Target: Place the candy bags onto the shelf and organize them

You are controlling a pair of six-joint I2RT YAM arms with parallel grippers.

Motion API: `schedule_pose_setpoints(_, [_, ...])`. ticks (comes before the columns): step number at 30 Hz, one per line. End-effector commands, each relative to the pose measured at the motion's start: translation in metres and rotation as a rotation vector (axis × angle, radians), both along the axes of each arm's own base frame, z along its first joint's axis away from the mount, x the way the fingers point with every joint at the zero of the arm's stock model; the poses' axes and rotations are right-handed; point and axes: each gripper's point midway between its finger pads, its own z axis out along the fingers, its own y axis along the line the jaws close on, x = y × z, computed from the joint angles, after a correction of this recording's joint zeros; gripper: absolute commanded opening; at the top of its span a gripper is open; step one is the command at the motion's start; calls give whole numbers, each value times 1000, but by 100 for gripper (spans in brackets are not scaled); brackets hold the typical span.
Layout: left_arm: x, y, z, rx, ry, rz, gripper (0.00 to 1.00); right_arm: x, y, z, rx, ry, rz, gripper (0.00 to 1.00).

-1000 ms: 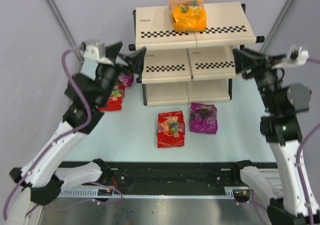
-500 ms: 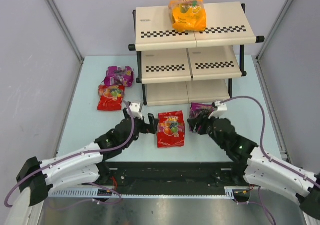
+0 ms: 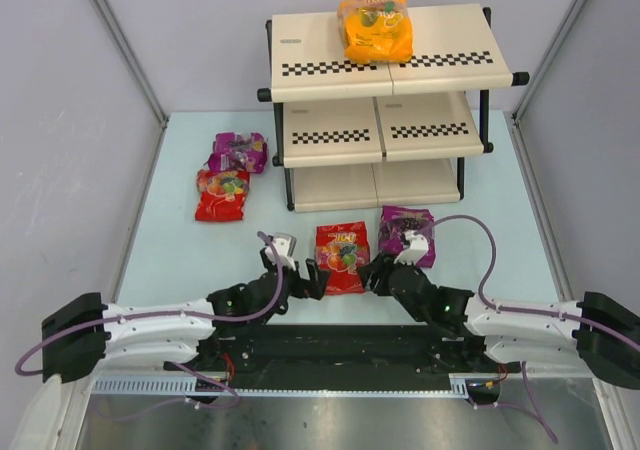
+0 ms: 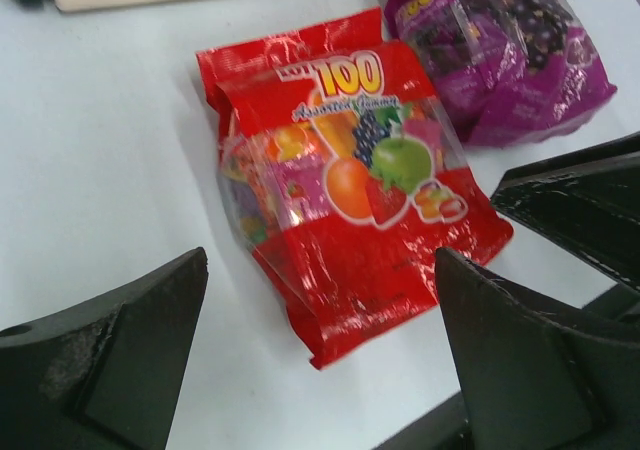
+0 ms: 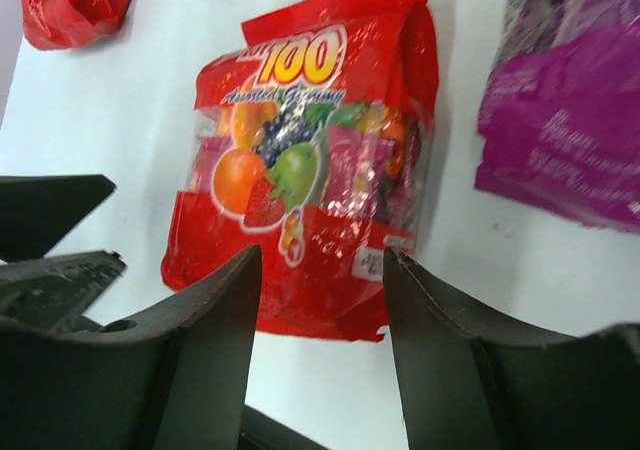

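The middle red bag point(image 3: 342, 258) lies flat on the pale table point(image 3: 180, 250) in front of the shelf point(image 3: 330, 135), its printed side up and its top edge towards the lowest board. Both arms reach in low from the near edge and meet at its near end. The left gripper point(image 3: 310, 278) sits just off the bag's near left corner, fingers spread wide with nothing between them but bag and bare table. The right gripper point(image 3: 375, 273) sits just off the near right corner, its fingers also parted and holding nothing. The wrist views do not show any finger touching the bag. The two grippers face each other at close quarters, and each shows up as a black wedge in the other's wrist view.

A purple bag point(image 3: 407, 235) lies just beside the red one on its right, with a thin strip of table between them, right beside the right arm's wrist. A purple cable point(image 3: 470, 230) loops over the table near it. Another red bag point(image 3: 222, 193) and another purple bag point(image 3: 238, 153) lie well to the left, beside the shelf's left post. The orange bag point(image 3: 375, 28) rests on the top board, near its middle
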Motion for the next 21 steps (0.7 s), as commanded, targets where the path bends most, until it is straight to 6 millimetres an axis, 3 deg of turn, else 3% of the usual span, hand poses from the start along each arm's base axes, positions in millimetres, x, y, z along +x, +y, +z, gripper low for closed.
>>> schedule_pose_setpoints(1, [-8, -1, -1, -92, 9, 78, 100, 3, 3, 8, 76, -23, -95, 56])
schedule_pose_setpoints(12, [-15, -18, -18, -98, 40, 60, 99, 3, 4, -11, 49, 4, -128, 56])
schedule_pose_setpoints(21, [-23, -42, -17, -137, 51, -21, 85, 2, 14, -23, 33, 19, -88, 54])
